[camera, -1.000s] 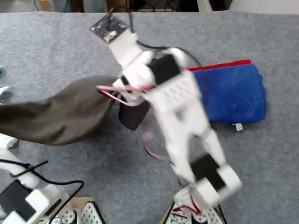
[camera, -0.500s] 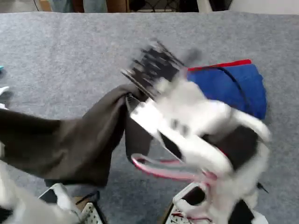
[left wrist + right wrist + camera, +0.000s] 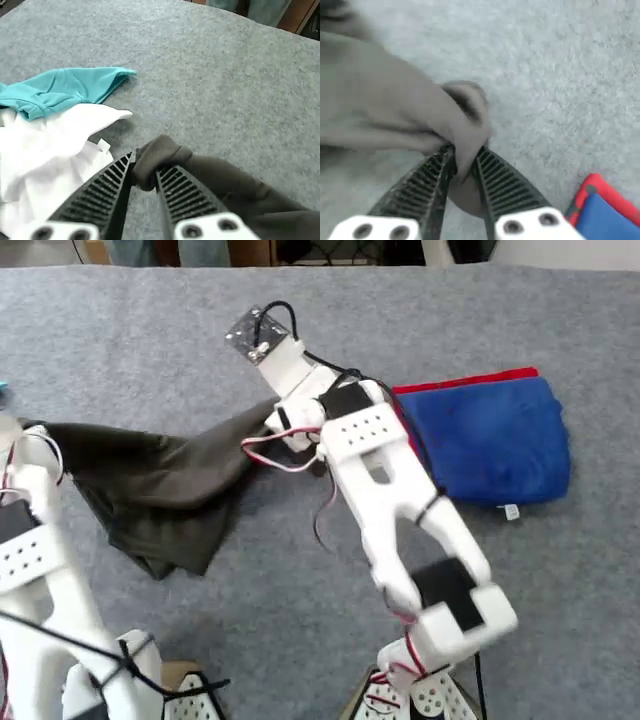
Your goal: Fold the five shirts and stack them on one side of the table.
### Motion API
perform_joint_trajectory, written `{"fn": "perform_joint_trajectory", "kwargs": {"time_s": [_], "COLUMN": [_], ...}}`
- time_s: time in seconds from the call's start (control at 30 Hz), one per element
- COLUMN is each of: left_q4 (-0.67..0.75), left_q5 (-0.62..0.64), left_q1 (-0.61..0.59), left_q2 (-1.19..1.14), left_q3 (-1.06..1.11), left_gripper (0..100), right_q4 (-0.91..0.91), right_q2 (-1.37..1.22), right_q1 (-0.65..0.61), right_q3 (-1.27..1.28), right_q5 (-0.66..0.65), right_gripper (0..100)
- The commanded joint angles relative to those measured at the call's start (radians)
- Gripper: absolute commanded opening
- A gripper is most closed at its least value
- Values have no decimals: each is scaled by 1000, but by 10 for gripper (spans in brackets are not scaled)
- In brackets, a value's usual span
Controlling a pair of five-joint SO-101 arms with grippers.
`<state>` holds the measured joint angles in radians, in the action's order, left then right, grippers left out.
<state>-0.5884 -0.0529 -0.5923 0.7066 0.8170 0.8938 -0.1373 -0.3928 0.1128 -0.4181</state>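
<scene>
A dark grey shirt [image 3: 165, 485] hangs stretched between the two arms over the table's left half. My left gripper [image 3: 144, 172] is shut on one bunched corner of the grey shirt [image 3: 210, 175], at the far left in the high view [image 3: 35, 435]. My right gripper [image 3: 462, 165] is shut on the opposite corner of the grey shirt [image 3: 395, 110], near the table's middle [image 3: 282, 420]. A folded blue shirt [image 3: 490, 440] lies on a folded red shirt [image 3: 470, 380] at the right. A teal shirt [image 3: 60, 90] and a white shirt [image 3: 45, 150] lie crumpled beyond the left gripper.
Grey felt covers the table [image 3: 120, 330]. The arms' bases [image 3: 420, 690] stand at the near edge. Open table surface lies at the back and at the near right.
Both arms swung fast. The grey shirt was already held up between the grippers and has been lowered towards the table, with the right arm back near the middle.
</scene>
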Motion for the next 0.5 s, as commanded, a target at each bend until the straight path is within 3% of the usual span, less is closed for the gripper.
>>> {"fn": "perform_joint_trajectory", "kwargs": {"time_s": [0.0,0.1,0.23,0.37,0.47], "left_q4": [146,193,189,141,115], "left_q5": [12,63,161,210,215], "left_q1": [8,-7,-61,-111,-143], "left_q2": [-120,-287,-502,-651,-717], "left_q3": [-7,-79,-231,-371,-441], "left_gripper": [29,29,29,29,29], "right_q4": [-141,-184,-160,-11,152], "right_q2": [-136,-268,-384,-395,-395], "right_q1": [57,78,84,78,81], "right_q3": [-77,-177,-311,-437,-561], "right_q5": [-11,-5,38,91,140], "right_gripper": [15,42,206,338,357]}}
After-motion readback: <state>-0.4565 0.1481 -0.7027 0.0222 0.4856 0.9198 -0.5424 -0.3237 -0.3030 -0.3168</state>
